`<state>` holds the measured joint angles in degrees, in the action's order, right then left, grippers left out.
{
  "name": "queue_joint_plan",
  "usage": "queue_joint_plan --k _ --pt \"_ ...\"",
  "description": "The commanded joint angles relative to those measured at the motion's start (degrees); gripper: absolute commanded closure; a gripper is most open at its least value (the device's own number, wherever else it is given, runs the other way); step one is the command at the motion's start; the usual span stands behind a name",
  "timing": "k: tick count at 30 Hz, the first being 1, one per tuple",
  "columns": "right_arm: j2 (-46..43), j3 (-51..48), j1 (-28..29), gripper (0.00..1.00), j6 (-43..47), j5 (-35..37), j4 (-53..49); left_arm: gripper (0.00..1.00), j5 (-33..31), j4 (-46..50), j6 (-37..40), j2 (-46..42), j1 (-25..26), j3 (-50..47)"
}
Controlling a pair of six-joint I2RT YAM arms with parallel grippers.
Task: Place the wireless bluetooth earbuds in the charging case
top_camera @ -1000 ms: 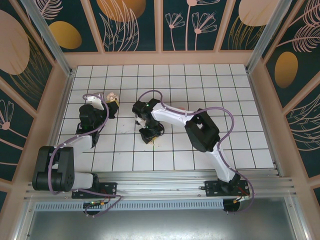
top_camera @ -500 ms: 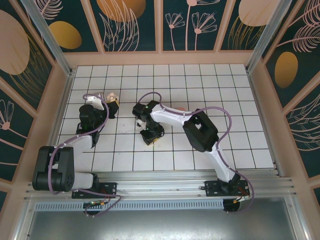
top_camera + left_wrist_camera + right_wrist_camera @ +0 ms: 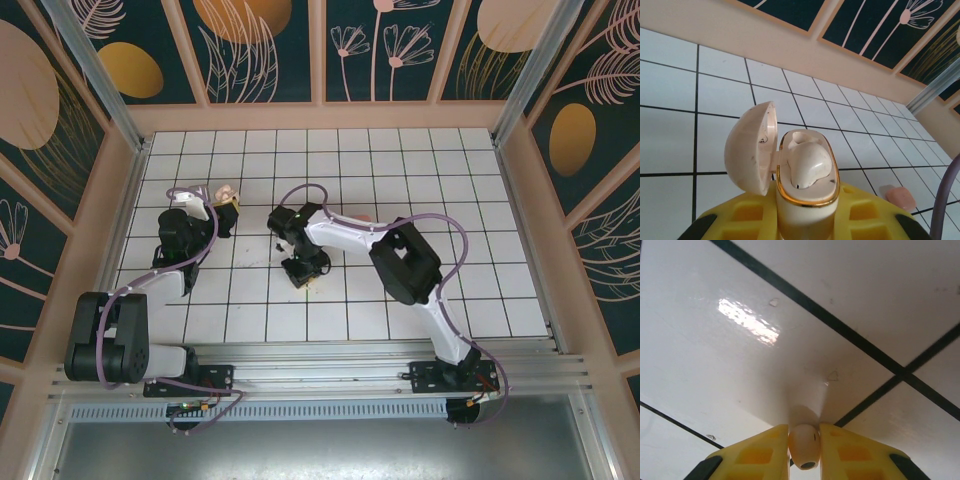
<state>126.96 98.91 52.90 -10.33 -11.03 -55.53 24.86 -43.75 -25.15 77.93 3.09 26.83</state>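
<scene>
White tiled floor (image 3: 400, 170), dark grout grid, one glare patch (image 3: 747, 322) — peach-framed wall panels (image 3: 260, 50), teal with floral print; aluminium rail (image 3: 330, 372) along near edge.

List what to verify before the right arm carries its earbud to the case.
1. Right fingers clamp the cream earbud: ok.
2. Left fingers hold the charging case upright: ok.
3. Lid open: ok.
4. Free slot beside the seated earbud: cannot tell.
5. Cream earbud lifted off the tile: cannot tell.
</scene>
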Motion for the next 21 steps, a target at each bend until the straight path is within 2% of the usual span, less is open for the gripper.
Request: queue_joint_plan --k 1,6,11,15,21 --pt "-6.57 -3.54 -2.36 0.80 -5.49 -1.19 8.16 0.89 3.72 -6.87 0.46 -0.06 -0.30 -0.65" --pt "-14.67 -8.36 -5.34 0.80 -10.83 -3.42 20.19 0.90 7.13 -14.49 1.10 -0.14 0.30 -3.10" --pt "-19.80 -8.56 -6.93 0.81 -13.28 -3.56 29.92 0.90 10.24 -20.30 5.46 -1.20 3.52 -4.93" --pt "-21.55 -5.50 -7.03 0.81 -12.91 -4.00 33.68 0.90 12.52 -19.17 10.91 -0.56 7.19 -4.12" --pt "-25.41 -6.02 -7.05 0.81 -11.81 -4.19 38.53 0.90 15.02 -24.36 11.46 0.49 8.28 -4.94"
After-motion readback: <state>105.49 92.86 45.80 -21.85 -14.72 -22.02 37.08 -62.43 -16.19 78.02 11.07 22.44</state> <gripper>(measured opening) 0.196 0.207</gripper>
